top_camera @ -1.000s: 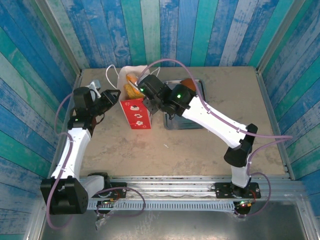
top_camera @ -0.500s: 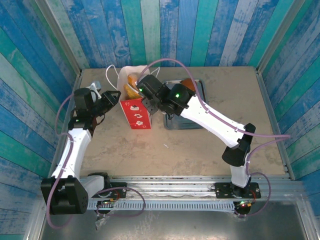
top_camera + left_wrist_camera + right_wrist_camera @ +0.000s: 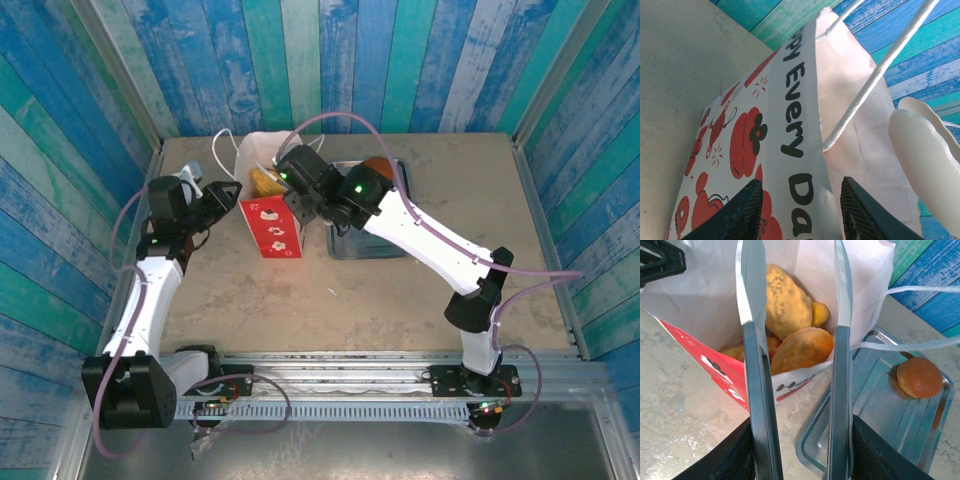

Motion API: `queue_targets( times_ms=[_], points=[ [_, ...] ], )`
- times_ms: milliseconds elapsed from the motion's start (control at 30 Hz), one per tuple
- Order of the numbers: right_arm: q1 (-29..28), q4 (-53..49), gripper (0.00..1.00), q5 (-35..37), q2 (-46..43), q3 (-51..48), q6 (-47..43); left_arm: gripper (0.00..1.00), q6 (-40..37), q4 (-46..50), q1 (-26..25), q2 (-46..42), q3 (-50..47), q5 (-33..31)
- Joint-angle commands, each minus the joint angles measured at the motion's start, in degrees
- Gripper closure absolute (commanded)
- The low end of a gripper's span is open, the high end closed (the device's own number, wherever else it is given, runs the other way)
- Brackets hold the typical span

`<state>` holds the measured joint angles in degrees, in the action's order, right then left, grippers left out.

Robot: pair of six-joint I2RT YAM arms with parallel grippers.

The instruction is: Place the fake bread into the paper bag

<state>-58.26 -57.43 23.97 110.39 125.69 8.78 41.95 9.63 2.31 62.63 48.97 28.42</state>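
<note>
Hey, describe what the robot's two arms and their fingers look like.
The left arm and right arm have white links with black joints and bases. Lilac cables loop along each. Small green lights glow near the right arm's wrist. The fingers are black and finely textured.

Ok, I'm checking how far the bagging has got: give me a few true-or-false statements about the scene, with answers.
1. The metal tongs grip a pastry. False: their arms stand apart over the paper bag, with nothing between them.
2. One round bun lies on the metal tray. True.
3. The paper bag is empty. False: several pastries lie inside.
4. The left claw stands part open beside the bag's narrow side. True.
</note>
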Motion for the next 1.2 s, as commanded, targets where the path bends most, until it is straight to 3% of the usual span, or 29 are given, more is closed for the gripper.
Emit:
queue_targets(
  times_ms=[0,233,367,533,700,800,967,1167],
  points=[
    [0.2,2.8,0.53,-0.1,-5.3,1.8,0.1,0.50,-0.9,-0.2,0.2,-1.1,1.1,0.5],
    [3.1,4.3,0.53,-5.5,-10.4,0.7,0.3,0.39,-2.6,1.0,0.2,-3.7,1.4,-2.1],
    [5.8,5.5,0.53,-7.3,-14.7,-2.6,1.2,0.27,-3.9,1.8,0.2,-6.2,0.4,-4.1],
    [16.0,5.8,0.53,-15.2,-19.6,-8.0,6.0,0.12,-6.9,4.7,0.2,-7.6,1.8,-6.8],
    [25.7,6.1,0.53,-13.8,-23.5,-18.0,7.4,0.01,-11.4,9.2,0.2,-9.6,3.0,-9.3],
    [28.6,8.6,0.53,-11.0,-25.2,-27.3,6.5,0.06,-13.1,9.8,0.2,-10.9,2.7,-10.5],
    [30.6,13.4,0.53,-8.1,-23.4,-39.0,5.9,0.06,-13.1,8.7,0.2,-11.0,2.0,-10.8],
    [31.4,17.9,0.53,-7.5,-14.6,-43.0,5.2,0.06,-10.0,5.7,0.2,-11.1,-0.3,-9.7]
  ],
)
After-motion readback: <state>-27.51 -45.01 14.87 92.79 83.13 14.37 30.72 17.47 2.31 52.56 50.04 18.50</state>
